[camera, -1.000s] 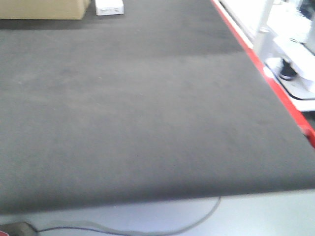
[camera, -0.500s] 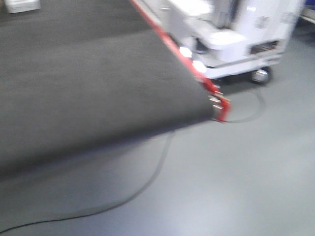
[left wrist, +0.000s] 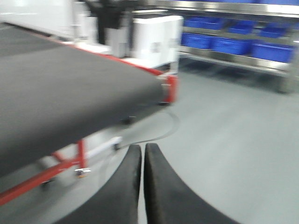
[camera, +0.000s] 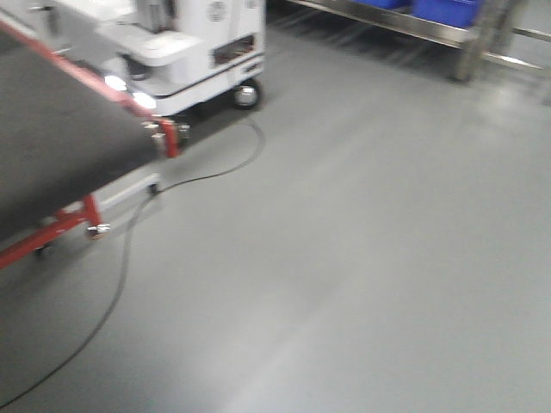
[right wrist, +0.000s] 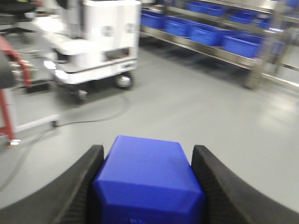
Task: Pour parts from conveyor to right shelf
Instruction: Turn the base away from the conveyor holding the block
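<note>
Between the fingers of the right gripper (right wrist: 148, 150) we find one part (right wrist: 148, 179), a solid blue block, clamped on both flanks by the black pads (right wrist: 84, 186). It is off the belt and carried above the grey floor (right wrist: 196, 107). The left gripper (left wrist: 141, 148) has its fingers pressed together with nothing between them.

The conveyor (camera: 60, 146) lies to the left of the front view, only its end corner showing. We see no other parts on the stretch of belt in view and cannot speak for the rest of it. The right shelf (right wrist: 210, 45), with its row of blue bins (right wrist: 203, 33), stands well apart across open floor. A white wheeled unit (right wrist: 100, 42) and a loose cable (camera: 207, 176) lie near the conveyor end.

We judge pickup complete for this part and the carry under way. Outstanding items are the approach to the shelf, positioning over a bin, and tipping or releasing the part into it. All views are blurred, so finer detail is not reported.
</note>
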Available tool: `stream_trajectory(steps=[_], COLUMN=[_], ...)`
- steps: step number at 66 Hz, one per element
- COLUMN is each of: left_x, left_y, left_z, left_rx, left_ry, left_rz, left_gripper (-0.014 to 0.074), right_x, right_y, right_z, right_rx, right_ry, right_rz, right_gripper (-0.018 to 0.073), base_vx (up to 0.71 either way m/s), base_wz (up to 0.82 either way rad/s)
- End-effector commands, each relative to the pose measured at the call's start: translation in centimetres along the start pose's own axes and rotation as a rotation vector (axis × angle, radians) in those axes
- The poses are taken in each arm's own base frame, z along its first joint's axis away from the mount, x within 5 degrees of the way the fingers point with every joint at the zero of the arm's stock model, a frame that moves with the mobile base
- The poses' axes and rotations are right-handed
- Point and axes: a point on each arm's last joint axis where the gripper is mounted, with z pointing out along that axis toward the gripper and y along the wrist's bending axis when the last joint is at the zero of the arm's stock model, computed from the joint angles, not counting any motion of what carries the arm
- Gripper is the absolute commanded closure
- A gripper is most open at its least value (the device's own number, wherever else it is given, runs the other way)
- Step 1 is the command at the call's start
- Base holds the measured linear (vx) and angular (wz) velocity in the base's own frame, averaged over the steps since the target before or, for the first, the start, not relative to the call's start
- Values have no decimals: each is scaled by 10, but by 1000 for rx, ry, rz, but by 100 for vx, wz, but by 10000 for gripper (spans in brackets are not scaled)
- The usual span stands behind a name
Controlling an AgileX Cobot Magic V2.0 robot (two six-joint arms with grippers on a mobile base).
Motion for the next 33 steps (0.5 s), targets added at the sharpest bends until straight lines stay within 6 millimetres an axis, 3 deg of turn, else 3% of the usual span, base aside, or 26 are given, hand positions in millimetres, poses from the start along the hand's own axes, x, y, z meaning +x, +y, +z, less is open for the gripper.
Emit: stream_trajectory(steps=[1,33], left_x=[-13,-13], left_y=[0,0], left_z=[-3,-3], left_rx=[3,3], left_ry=[-103,-103], left_rz=[-17,-17], left_gripper=[603,603], right_x=[-15,-15], right_y=[-2,-2], right_z=[-3,-3], right_rx=[16,16], right_ry=[-92,-92], right_rz=[-10,-10], right_gripper=[561,561], base_vx=[-36,-33], base_wz=[-93,-89])
